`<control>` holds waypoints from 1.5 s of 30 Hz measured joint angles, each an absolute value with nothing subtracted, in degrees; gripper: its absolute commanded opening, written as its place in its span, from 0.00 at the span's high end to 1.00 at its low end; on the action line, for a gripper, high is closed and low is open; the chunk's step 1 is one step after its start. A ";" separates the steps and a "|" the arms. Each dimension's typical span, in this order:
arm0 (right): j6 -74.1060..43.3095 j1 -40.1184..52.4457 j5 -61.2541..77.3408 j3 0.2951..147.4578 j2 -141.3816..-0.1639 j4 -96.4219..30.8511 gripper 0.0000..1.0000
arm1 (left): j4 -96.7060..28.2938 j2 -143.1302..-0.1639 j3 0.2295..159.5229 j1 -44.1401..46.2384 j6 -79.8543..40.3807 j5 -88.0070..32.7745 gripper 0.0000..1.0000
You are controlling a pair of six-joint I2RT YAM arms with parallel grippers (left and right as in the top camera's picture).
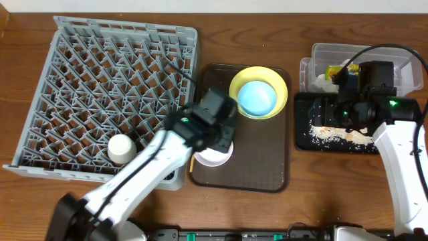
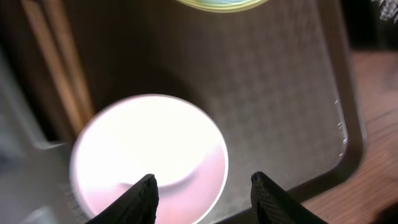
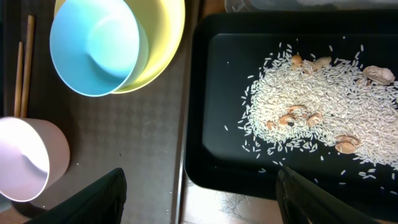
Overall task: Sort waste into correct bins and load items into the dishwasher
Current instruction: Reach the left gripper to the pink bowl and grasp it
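Dark brown serving tray [image 1: 261,161]: white round bowl [image 2: 149,149], light blue bowl [image 1: 257,98] nested in yellow round plate [image 1: 283,94]. Pale rice scraps [image 3: 311,106] contained in glossy black tray [image 3: 211,124], right of it. Left gripper [image 2: 205,196], right gripper [image 3: 202,199] held part open, empty.

White bowl [image 1: 214,159] mostly under left arm [image 1: 154,167], chopsticks [image 2: 59,62] blurred, yellow plate [image 2: 217,5] cropped

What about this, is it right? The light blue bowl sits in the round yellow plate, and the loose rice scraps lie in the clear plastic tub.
Not quite: the loose rice scraps lie in the shallow glossy black tray, as the right wrist view shows. The light blue bowl does sit in the round yellow plate.
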State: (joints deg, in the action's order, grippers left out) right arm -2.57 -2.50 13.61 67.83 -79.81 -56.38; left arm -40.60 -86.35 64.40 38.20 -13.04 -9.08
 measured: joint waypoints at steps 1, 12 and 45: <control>-2.57 -2.50 13.58 67.83 -79.81 -56.40 0.25 | -40.14 -88.07 64.40 39.09 -13.04 -9.08 0.51; -2.57 -2.50 13.56 67.83 -79.81 -56.82 0.26 | -37.10 -101.08 64.40 44.86 -13.06 -9.08 0.59; -2.57 -2.50 13.45 67.83 -79.81 -57.41 0.26 | -37.80 -75.70 70.50 24.69 -11.73 -15.92 0.89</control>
State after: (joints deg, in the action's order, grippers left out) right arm -2.57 -2.50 13.45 67.83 -79.81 -57.41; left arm -37.80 -75.70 70.50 24.69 -11.73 -15.92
